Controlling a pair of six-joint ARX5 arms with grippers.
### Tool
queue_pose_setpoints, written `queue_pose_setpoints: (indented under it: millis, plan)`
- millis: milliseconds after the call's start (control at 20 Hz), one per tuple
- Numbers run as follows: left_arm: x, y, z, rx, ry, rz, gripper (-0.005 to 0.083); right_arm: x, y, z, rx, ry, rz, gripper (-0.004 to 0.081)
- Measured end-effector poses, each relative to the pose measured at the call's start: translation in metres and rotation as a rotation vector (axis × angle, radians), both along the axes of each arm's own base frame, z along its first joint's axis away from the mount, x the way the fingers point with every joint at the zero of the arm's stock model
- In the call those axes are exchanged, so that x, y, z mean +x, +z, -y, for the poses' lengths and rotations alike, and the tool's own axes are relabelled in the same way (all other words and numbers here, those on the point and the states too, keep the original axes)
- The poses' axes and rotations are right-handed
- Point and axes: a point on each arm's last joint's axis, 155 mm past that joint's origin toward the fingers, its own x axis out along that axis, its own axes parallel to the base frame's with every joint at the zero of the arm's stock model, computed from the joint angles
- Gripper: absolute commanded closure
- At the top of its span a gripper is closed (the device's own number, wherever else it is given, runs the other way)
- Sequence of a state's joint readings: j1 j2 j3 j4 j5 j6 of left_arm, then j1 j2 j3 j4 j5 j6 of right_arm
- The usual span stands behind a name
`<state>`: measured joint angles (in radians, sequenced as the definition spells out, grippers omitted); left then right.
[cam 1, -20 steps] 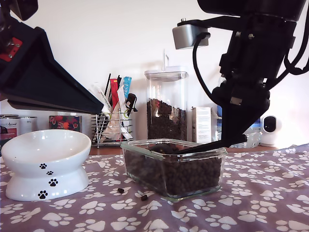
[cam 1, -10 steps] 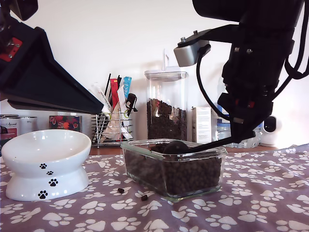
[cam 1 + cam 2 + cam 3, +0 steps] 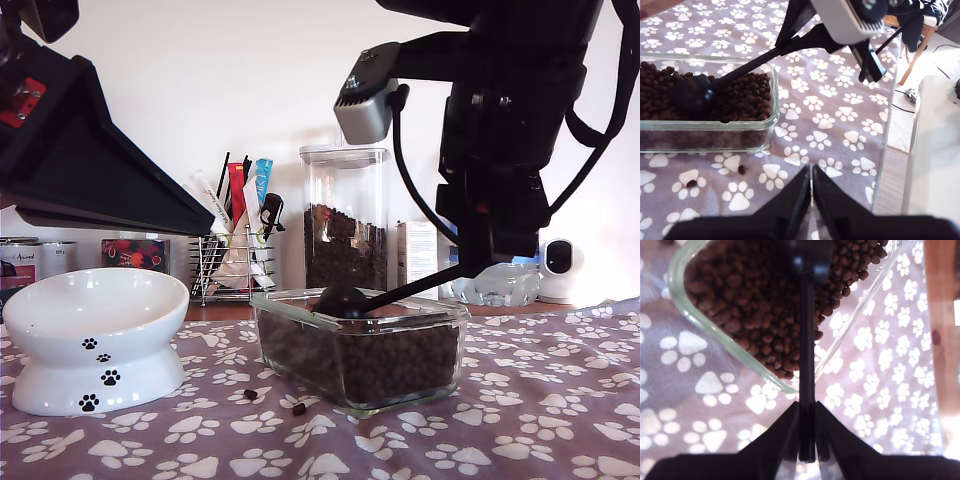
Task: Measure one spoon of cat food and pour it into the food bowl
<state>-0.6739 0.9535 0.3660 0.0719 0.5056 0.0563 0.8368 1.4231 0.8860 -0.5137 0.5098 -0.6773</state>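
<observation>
Spoon [image 3: 400, 291], likely light, stiff and slick, rests bowl-down on the kibble [image 3: 380, 365] in the dish [image 3: 440, 312]. My second pincer [image 3: 806, 410] grasps its thin handle end; my first pincer [image 3: 811, 172] is clenched empty.

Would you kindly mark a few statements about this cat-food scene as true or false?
1. My second gripper is shut on the spoon, holding it by its handle. True.
2. My first gripper grips the glass dish. False: its jaws are shut on nothing, over the paw-print cloth.
3. The food bowl stands at the exterior view's right. False: it stands at that view's left.
4. Stray kibble pellets lie on the cloth beside the glass dish. True.
</observation>
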Motion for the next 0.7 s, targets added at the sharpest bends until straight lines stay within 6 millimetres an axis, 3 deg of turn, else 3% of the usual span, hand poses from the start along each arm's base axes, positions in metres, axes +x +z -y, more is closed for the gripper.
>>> queue_pose_setpoints:
  millis: [200,350,700]
  plan:
    - [0.000,0.000,0.000,0.000,0.000,0.000,0.0793,0.011,0.001,0.006,-0.120,0.018,0.067,0.0783]
    - [0.000,0.000,0.000,0.000,0.000,0.000,0.0793,0.022,0.016,0.001,-0.107,-0.006,0.160,0.0783]
    - [0.006,-0.002,-0.003,0.015,0.034,0.011,0.0793,0.018,0.032,-0.017,-0.203,0.092,0.250,0.0783]
